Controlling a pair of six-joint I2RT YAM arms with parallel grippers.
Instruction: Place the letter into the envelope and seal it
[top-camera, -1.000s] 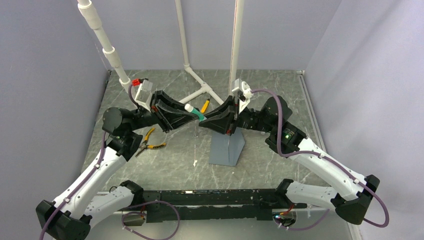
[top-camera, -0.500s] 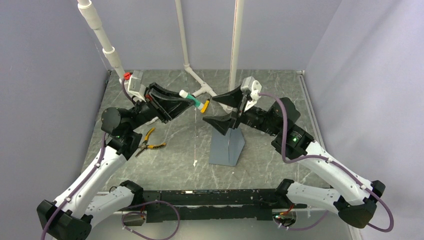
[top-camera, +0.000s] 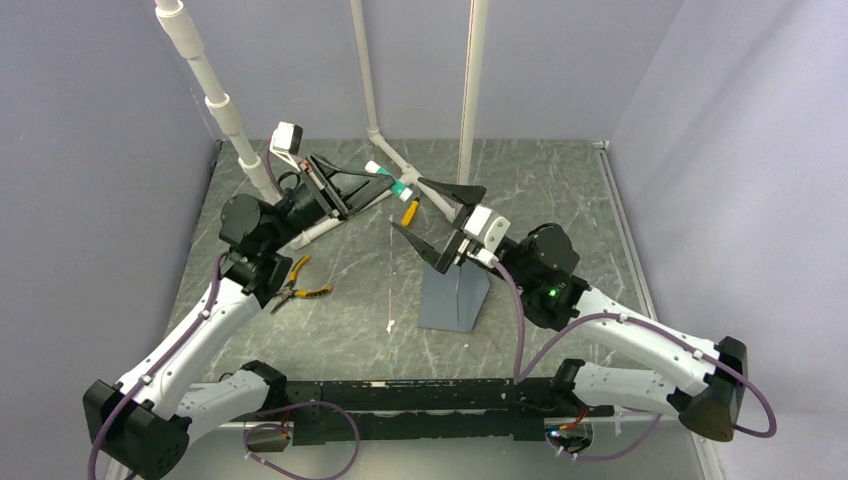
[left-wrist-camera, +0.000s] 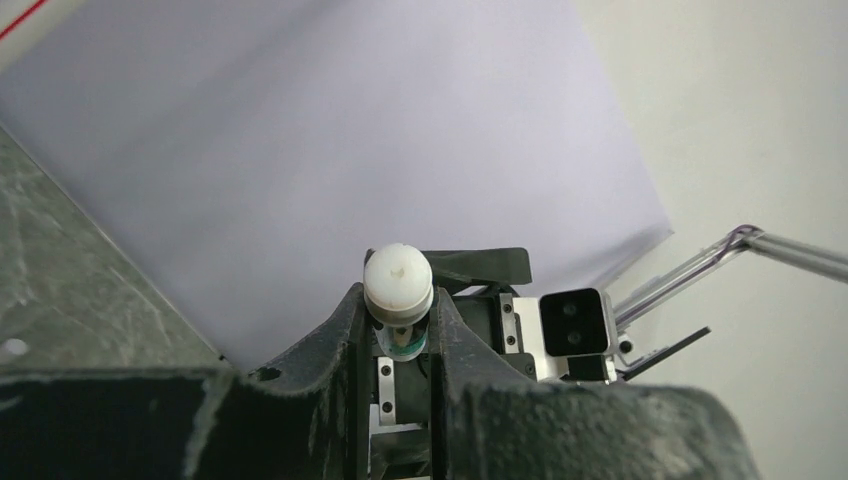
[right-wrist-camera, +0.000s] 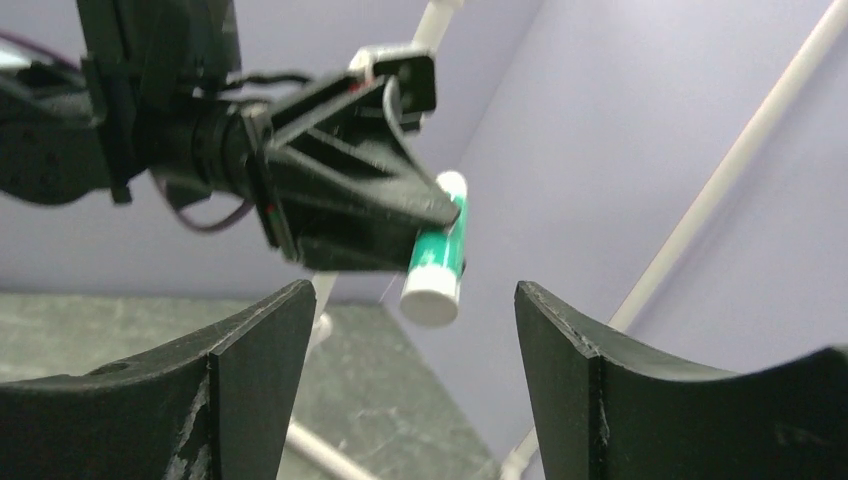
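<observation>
The slate blue-grey envelope (top-camera: 455, 297) lies on the table at centre, under my right wrist. No letter shows in any view. My left gripper (top-camera: 385, 184) is raised over the far part of the table and shut on a green and white glue stick (top-camera: 390, 185). Its white end (left-wrist-camera: 398, 282) pokes out between the jaws, and my left gripper (left-wrist-camera: 398, 312) pinches the green body. My right gripper (top-camera: 407, 203) is open just right of the stick, touching nothing. In the right wrist view the glue stick (right-wrist-camera: 438, 258) hangs ahead of the wide-apart right gripper (right-wrist-camera: 412, 300).
Orange-handled pliers (top-camera: 298, 286) lie on the table by the left arm. A yellow-handled tool (top-camera: 409, 212) lies near the white pipe frame (top-camera: 400, 165) at the back. Pale lavender walls close in the left, back and right.
My right gripper let go of the glue stick, opened wide and drew back. My left arm lifted the stick up and toward the back.
</observation>
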